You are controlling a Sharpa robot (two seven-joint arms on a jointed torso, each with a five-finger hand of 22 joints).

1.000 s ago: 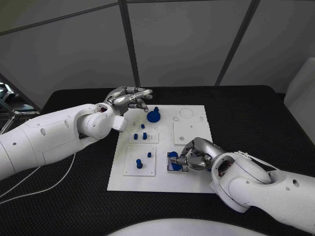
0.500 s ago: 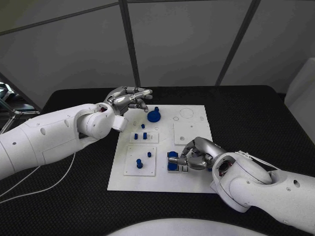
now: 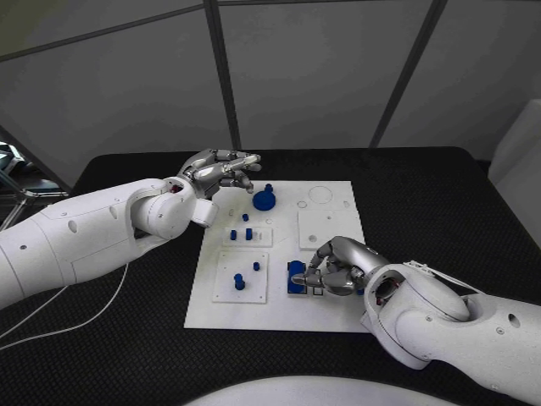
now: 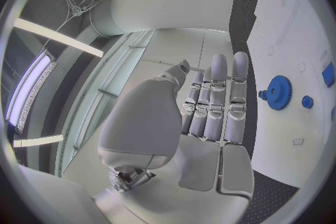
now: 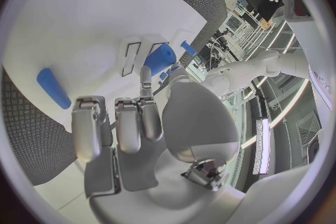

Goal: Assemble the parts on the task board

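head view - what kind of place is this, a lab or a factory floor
Most likely a robotics lab test cell. A black table stands inside grey partition panels, and on it lies a white task board with small blue parts such as a gear. That looks like a bench trial, not a production line.

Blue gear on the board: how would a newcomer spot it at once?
Start at the white rectangular task board mid-table, then go to its far edge, near the silver left hand. The round blue toothed gear stands there, wider than the slim blue pegs nearer the robot.
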